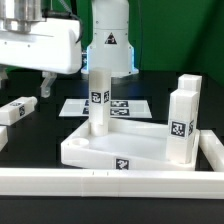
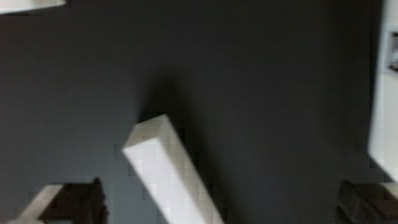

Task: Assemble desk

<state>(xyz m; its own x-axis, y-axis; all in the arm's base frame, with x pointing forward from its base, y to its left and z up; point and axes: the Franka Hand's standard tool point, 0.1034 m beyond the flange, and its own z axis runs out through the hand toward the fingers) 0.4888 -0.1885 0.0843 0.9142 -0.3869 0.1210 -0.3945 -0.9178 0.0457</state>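
Observation:
The white desk slab (image 1: 125, 150) lies flat in the middle of the table. One tagged leg (image 1: 98, 100) stands upright at its back left corner. A second leg (image 1: 182, 115) stands upright at the slab's right side. A third leg (image 1: 15, 111) lies on the dark table at the exterior view's left. My gripper (image 1: 46, 88) hangs above that lying leg, open and holding nothing. In the wrist view the lying leg (image 2: 169, 172) shows slanted on the table below my gripper (image 2: 217, 205), nearer one dark finger (image 2: 63, 203) than the other.
A long white rail (image 1: 110, 183) runs along the front, and another rail (image 1: 211, 150) along the exterior view's right. The marker board (image 1: 122, 104) lies behind the slab, in front of the robot base (image 1: 110, 45). A white edge (image 2: 384, 100) shows at the wrist view's border.

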